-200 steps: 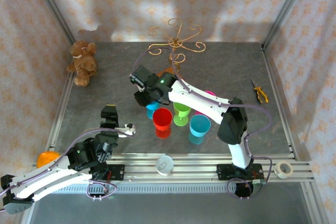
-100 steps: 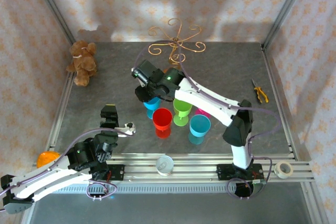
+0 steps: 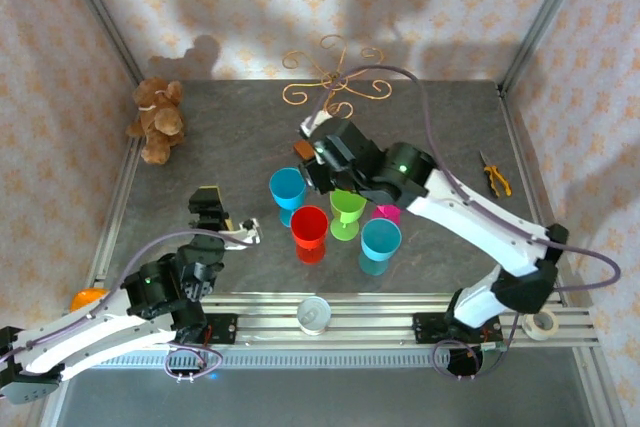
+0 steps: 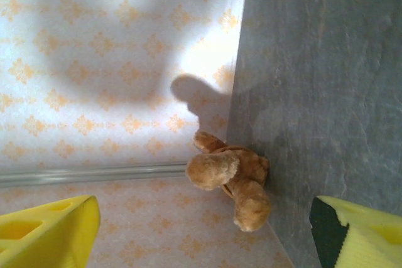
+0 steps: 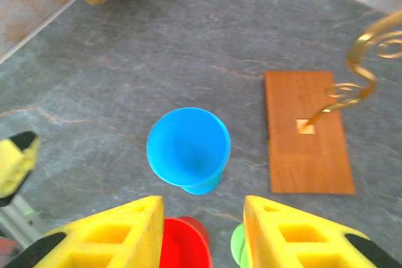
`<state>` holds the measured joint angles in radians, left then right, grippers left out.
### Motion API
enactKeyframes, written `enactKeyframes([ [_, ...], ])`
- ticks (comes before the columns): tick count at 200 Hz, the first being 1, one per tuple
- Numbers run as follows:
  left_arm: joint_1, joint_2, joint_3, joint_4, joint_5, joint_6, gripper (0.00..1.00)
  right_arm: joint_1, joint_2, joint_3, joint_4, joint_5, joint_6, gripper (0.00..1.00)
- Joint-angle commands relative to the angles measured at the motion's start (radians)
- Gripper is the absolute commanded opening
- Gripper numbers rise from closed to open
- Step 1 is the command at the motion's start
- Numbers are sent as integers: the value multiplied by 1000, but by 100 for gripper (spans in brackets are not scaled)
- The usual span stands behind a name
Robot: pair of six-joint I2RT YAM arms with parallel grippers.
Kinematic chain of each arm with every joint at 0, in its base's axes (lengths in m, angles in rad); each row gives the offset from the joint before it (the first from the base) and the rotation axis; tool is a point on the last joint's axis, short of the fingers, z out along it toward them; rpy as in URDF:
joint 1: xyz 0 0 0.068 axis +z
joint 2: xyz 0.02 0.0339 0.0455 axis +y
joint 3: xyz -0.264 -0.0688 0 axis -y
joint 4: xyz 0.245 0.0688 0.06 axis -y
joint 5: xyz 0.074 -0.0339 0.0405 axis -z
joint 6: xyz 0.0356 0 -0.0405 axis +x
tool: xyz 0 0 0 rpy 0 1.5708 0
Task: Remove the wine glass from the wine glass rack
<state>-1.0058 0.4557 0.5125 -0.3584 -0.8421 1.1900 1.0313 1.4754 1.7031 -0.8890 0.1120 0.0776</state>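
One blue wine glass (image 5: 188, 147) stands upright just beyond the right tool (image 5: 202, 221).

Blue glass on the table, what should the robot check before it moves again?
1. The blue glass stands upright on the table: ok.
2. The right tool is open and off the blue glass: ok.
3. The wine glass rack is upright on its wooden base: ok.
4. The left tool is open, holding nothing: ok.
5. Room to pull back past the red glass: cannot tell.
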Motion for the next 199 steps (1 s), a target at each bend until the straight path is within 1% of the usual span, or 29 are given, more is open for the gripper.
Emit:
enactKeyframes([
  [1, 4, 48, 123, -88, 31, -188, 90, -4, -103, -115, 40, 151, 45, 40],
  [17, 5, 100, 202, -177, 70, -293, 90, -26, -171, -191, 42, 202, 68, 39],
  [41, 9, 173, 273, -180, 86, -386, 90, -103, -275, -295, 39, 227, 109, 38],
  [52, 18, 206, 299, -169, 91, -438, 91, -151, -332, -344, 39, 235, 129, 40],
  [66, 46, 238, 326, -156, 125, -498, 91, -208, -395, -398, 52, 227, 139, 42],
  [77, 83, 258, 346, -136, 161, -558, 91, -248, -435, -433, 66, 221, 141, 45],
  [83, 111, 271, 358, -130, 188, -595, 92, -278, -460, -460, 79, 219, 140, 48],
  [88, 138, 281, 368, -126, 211, -628, 92, -302, -476, -479, 89, 224, 144, 53],
  [93, 164, 292, 377, -121, 234, -661, 92, -325, -489, -494, 97, 223, 150, 55],
  [103, 217, 315, 397, -116, 285, -730, 92, -383, -515, -525, 108, 197, 155, 56],
  [114, 266, 336, 411, -102, 330, -791, 92, -447, -538, -556, 127, 162, 150, 61],
  [126, 304, 351, 413, -68, 363, -837, 92, -495, -551, -584, 147, 158, 146, 63],
  [141, 355, 371, 411, -23, 393, -892, 93, -576, -549, -608, 162, 107, 144, 65],
  [161, 432, 401, 411, 12, 444, -976, 93, -645, -540, -637, 203, 74, 139, 68],
  [163, 440, 404, 410, 18, 447, -984, 93, -653, -538, -640, 209, 76, 139, 70],
  [166, 451, 407, 407, 24, 452, -996, 93, -662, -537, -645, 216, 78, 140, 81],
  [167, 455, 408, 407, 27, 454, -999, 93, -662, -537, -645, 216, 78, 140, 81],
  [170, 465, 411, 404, 36, 459, -1010, 94, -672, -535, -649, 224, 77, 137, 87],
  [187, 528, 427, 391, 73, 497, -1081, 96, -724, -528, -689, 287, 71, 124, 95],
  [199, 580, 436, 378, 97, 530, -1131, 98, -770, -519, -718, 332, 46, 123, 98],
])
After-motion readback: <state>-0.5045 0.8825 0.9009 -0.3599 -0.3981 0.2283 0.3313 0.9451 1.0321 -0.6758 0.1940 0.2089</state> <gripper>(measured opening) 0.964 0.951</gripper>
